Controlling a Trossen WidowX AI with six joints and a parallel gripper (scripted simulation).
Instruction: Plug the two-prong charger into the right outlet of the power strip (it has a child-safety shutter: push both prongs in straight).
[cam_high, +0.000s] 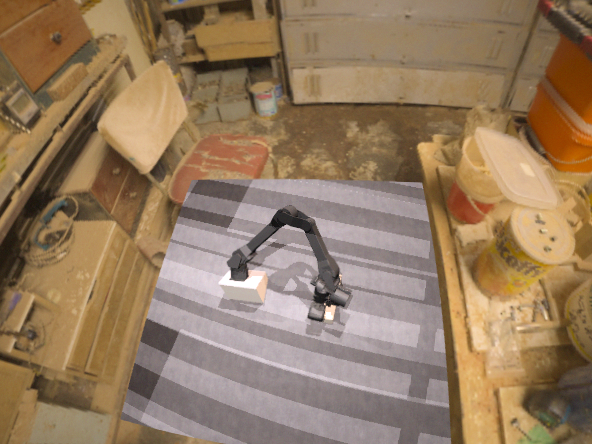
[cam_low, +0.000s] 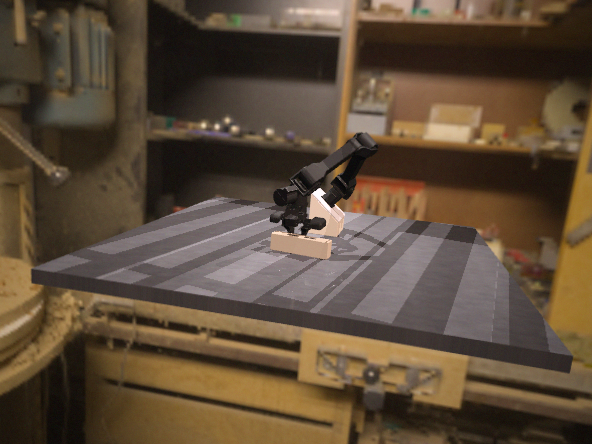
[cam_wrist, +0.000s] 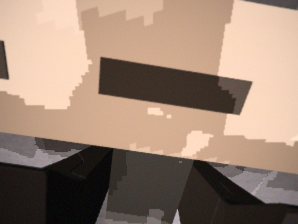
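A: What do the fingers hold?

B: Partly open, they grip the charger, a plain dark-grey block with straight sides; its prongs are hidden.

A: And beyond?

B: The strip, pale peach, bears dark oblong recesses. The charger is at its edge in the wrist view; whether they touch, one cannot tell. Above, the black arm bends back to a pale block.
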